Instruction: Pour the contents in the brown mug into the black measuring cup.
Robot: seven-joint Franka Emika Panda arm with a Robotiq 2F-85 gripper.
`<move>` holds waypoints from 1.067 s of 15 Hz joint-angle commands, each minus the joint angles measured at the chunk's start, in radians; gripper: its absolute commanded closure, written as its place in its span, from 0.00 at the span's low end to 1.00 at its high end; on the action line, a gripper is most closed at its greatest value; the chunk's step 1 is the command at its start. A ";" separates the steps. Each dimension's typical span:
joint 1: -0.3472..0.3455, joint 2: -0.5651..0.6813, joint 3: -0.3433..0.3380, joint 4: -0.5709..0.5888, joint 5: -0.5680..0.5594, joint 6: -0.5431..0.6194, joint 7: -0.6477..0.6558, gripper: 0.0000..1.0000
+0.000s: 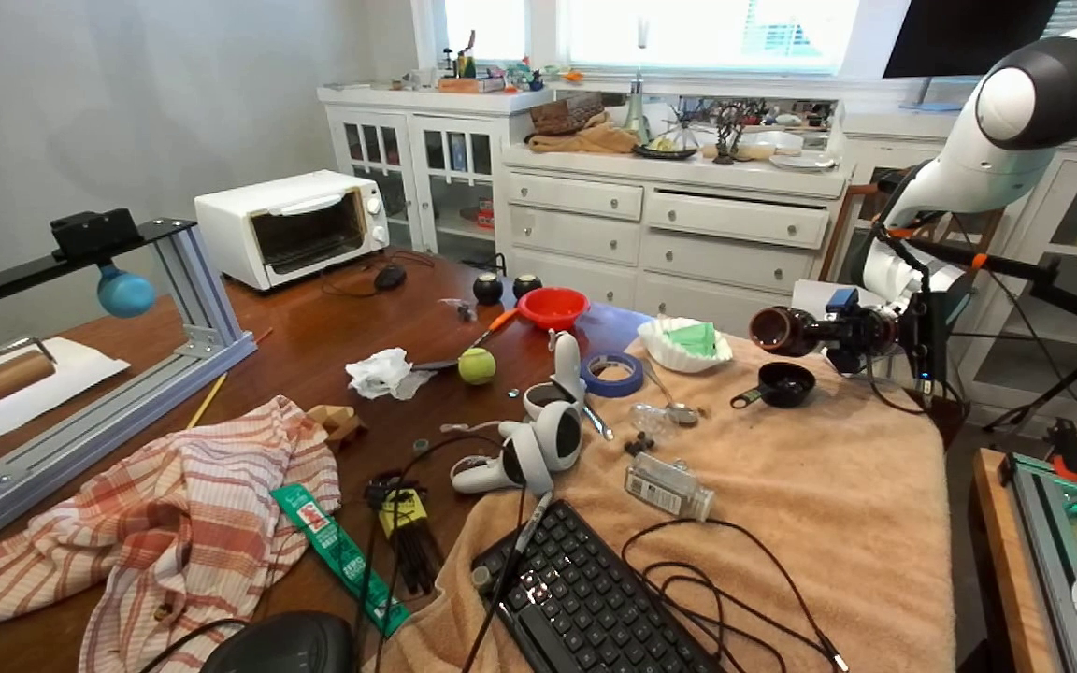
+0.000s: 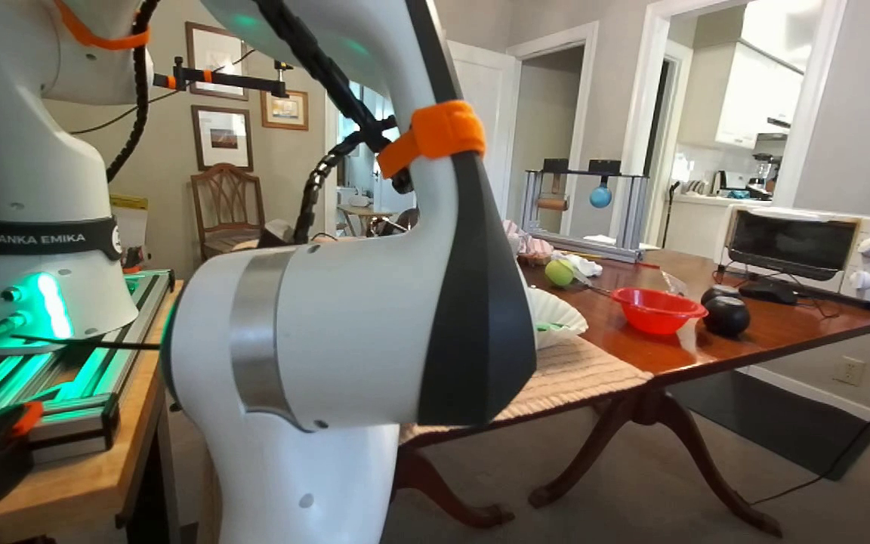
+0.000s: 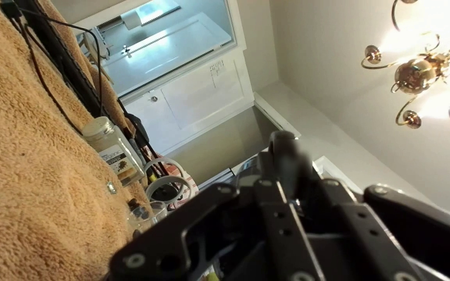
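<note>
You have the brown mug [image 1: 782,331] on its side, near the black measuring cup [image 1: 787,387]

Your tool [image 1: 825,334] is squeezed on the brown mug and holds it up in the air. The mug is tipped over sideways, and its round mouth faces out, not straight down. The black measuring cup sits flat on the towel [image 1: 828,495], lower than the mug. In an exterior view the mug looks just above the cup. You can't tell if its mouth is right over the cup; in an exterior view the big arm [image 2: 352,332] hides both.

This looks like the pouring step. You see nothing falling. Next, you probably need to bring the mouth over the cup, then tip it more, bit by bit. Go slow, or the stuff could land on the towel.

You can't see what is in the mug; its inside just looks brown. The cup is too dark inside to tell. A white bowl [image 1: 658,348] with a wavy edge has a green thing [image 1: 691,340] in it. A clear jar [image 3: 118,154] lies on its side on the towel, with some tan at one end that you can't make out. Farther off, a red bowl [image 2: 650,321] sits on the tabletop [image 1: 295,346].
</note>
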 commanded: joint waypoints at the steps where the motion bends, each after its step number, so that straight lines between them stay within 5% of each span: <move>1: -0.036 0.032 0.010 0.050 -0.010 -0.074 -0.014 0.96; 8: -0.125 0.033 0.138 0.070 -0.032 -0.051 0.020 0.96; 16: -0.145 0.043 0.150 0.069 -0.038 -0.050 0.027 0.96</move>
